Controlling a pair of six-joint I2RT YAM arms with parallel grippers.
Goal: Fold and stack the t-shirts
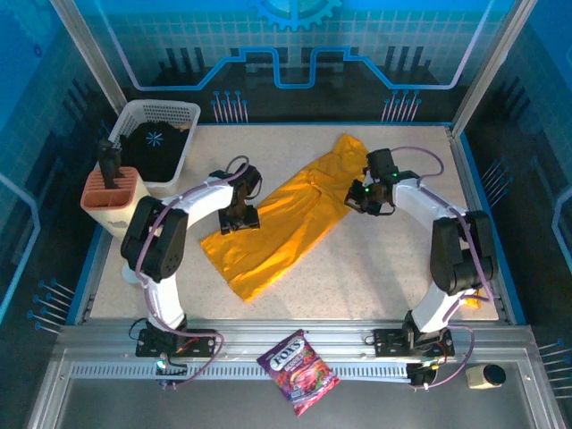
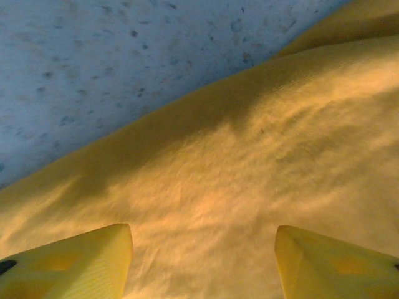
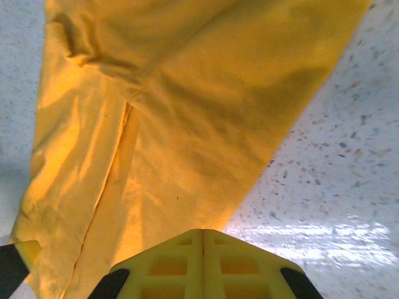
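I am hovering my open left tool (image 2: 202, 230) over the thin golden-yellow t-shirt (image 1: 268, 241), aiming to pinch its edge cleanly, right tool (image 3: 202, 232) closed.

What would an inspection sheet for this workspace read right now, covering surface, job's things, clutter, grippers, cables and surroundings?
Surface: speckled light tabletop, no spills seen.
Job's things: one golden-yellow t-shirt, a long diagonal strip, not yet folded compact; no stack seen.
Clutter: white basket with a dark item at far left; orange-topped holder beside it; candy packet on the near rail.
Grippers: left gripper over the shirt, jaws apart; right gripper at the shirt's edge, jaws shut, pinch on fabric cannot be told.
Cables: purple cables loop along both arms, none seen lying on the shirt.
Surroundings: blue printed panels on three sides.
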